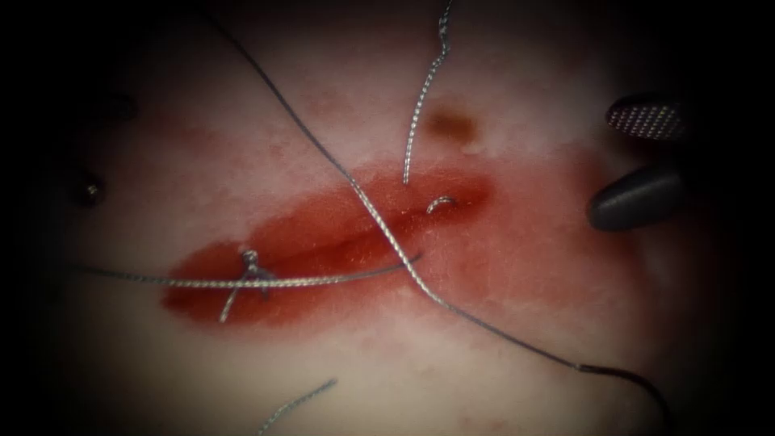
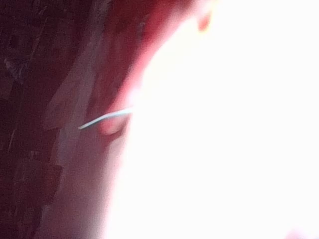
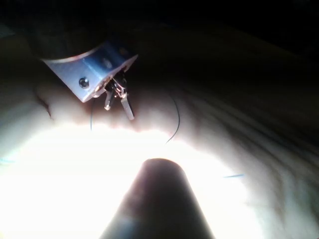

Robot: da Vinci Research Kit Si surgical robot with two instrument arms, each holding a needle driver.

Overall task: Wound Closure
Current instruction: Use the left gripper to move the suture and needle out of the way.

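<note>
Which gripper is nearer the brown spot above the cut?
Right. The right gripper, open and empty, sits right of the brown spot; the left gripper is a dim shape far left, beyond the cut.

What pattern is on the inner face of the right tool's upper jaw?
A fine cross-hatched grid of small dots on the right tool, its jaws open and empty; it shows best in the endoscope view.

The cut (image 1: 339,250) ran across the tissue (image 1: 517,339), with a knot (image 1: 251,266) at its left end. The thread (image 1: 387,234) crossed it diagonally. The right claw (image 1: 642,157), jaws apart and empty, lay right of the cut.
</note>
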